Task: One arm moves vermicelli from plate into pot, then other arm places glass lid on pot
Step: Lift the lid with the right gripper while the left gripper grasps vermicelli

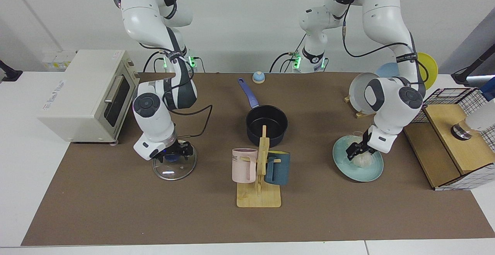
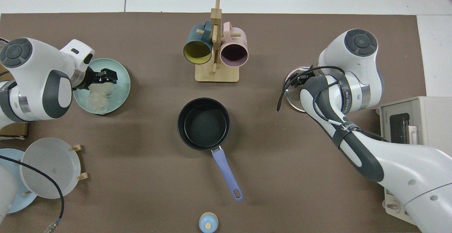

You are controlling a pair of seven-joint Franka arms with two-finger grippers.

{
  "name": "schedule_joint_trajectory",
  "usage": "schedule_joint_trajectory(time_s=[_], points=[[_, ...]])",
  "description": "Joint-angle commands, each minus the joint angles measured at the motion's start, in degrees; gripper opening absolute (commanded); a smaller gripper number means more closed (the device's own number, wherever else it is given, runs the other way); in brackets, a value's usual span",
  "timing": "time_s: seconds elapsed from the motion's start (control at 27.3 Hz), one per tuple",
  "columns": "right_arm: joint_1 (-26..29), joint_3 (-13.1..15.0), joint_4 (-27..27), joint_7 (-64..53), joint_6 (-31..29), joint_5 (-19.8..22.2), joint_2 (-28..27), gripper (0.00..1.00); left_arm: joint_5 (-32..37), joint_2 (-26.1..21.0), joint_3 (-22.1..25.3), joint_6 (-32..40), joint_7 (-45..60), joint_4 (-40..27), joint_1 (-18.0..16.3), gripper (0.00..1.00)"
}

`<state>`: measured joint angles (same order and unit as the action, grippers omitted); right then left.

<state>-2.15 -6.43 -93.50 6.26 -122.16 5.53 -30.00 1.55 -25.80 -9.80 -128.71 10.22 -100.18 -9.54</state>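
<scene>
Left gripper [image 1: 359, 150]: low over the plate [image 1: 350, 168], at the far bundle of the vermicelli [image 1: 363, 161]. The top view showed its fingers [image 2: 108, 73] apart, spanning the upper end of the noodles; whether they gripped any strands could not be told.

Plate: light teal, flat on the brown mat at the right of the facing view, nearer the camera than the wooden plate rack [image 1: 361, 113]. Both whitish bundles lay on it.

Right gripper [image 1: 176, 154]: down on the glass lid [image 1: 170, 172], at its blue knob. Wrist and cable hid the fingers in both views, so it could not be told if they had closed on the knob.

Glass lid: flat on the mat at the left of the facing view, just in front of the white toaster oven [image 1: 83, 92]. In the top view only its rim [image 2: 290, 91] showed under the arm.

Pot [image 1: 267, 123]: dark, empty, mid-table, well apart from both lid and plate, its blue-purple handle [image 1: 247, 94] pointing toward the far edge.

Mug stand [image 1: 260, 185]: wooden, just in front of the pot, bearing a pink mug [image 1: 243, 165] and a dark teal mug [image 1: 279, 168].

Small blue knobbed item [image 1: 258, 77]: at the far edge, beyond the handle.
</scene>
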Motion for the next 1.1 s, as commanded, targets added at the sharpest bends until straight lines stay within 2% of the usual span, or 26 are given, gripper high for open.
schedule_joint_trajectory(time_s=[0.0, 0.18, 0.26, 0.29, 0.37, 0.44, 0.48, 0.55, 0.62, 0.7, 0.73, 0.81, 0.95, 1.06], points=[[0.92, -1.04, -2.22, -0.73, -0.01, 0.8, 1.17, 1.0, 2.67, 1.1, 0.31, 0.21, 0.32, -2.13, 0.22, 1.0], [0.92, -1.04, -2.22, -0.82, 0.95, 1.76, 1.26, 1.0, 3.37, 1.54, 0.31, 2.58, -0.12, -2.57, -0.04, 0.98], [1.09, -1.04, -2.22, -0.82, 1.04, 2.03, 1.26, 1.0, 3.46, 1.45, 0.31, 2.85, -0.03, -2.39, -0.13, 0.59], [1.09, -1.04, -2.22, -0.9, 1.04, 2.03, 1.26, 1.0, 3.38, 1.45, 0.31, 2.93, 0.32, -2.22, -0.13, 0.45], [1.18, -1.04, -2.22, -1.25, 1.13, 2.03, 1.35, 1.0, 3.11, 1.36, 0.22, 3.2, 0.58, -1.87, -0.3, 0.22], [1.18, -1.04, -2.22, -1.26, 1.39, 2.03, 1.35, 0.99, 2.76, 1.36, 0.31, 4.42, 1.63, -1.34, 0.05, 0.06], [1.18, -1.04, -2.22, -1.34, 1.48, 2.03, 1.35, 0.94, 2.67, 1.36, 0.31, 4.95, 2.69, -0.55, 0.14, 0.0], [1.09, -1.04, -2.22, -1.6, 1.48, 2.03, 1.44, 0.76, 2.58, 1.36, 0.22, 7.4, 5.76, 1.64, -0.04, 0.0], [1.09, -1.04, -2.22, -1.96, 1.66, 2.03, 1.44, 0.53, 2.58, 1.71, 0.05, 10.22, 6.56, 3.58, -0.3, 0.0], [1.0, -1.04, -2.22, -1.96, 2.01, 2.03, 1.44, 0.41, 2.5, 2.15, -0.3, 12.41, 6.82, 5.51, -0.39, 0.0], [0.83, -1.04, -2.22, -1.96, 2.01, 2.03, 1.44, 0.31, 2.5, 2.33, -0.48, 13.38, 7.0, 6.21, -0.39, 0.0], [0.57, -1.04, -2.13, -1.96, 2.36, 2.03, 1.44, 0.22, 2.15, 3.73, -1.01, 15.41, 7.7, 6.92, -0.39, 0.0], [0.04, -1.04, -0.99, -1.96, 4.03, 1.94, 1.79, 0.01, -0.31, 10.05, -2.41, 18.83, 12.44, 6.84, 0.05, 0.0], [0.04, -1.13, -0.29, -1.96, 5.0, 1.94, 2.05, 0.0, -0.4, 13.22, -4.69, 21.64, 16.66, 6.84, 0.22, 0.0]])
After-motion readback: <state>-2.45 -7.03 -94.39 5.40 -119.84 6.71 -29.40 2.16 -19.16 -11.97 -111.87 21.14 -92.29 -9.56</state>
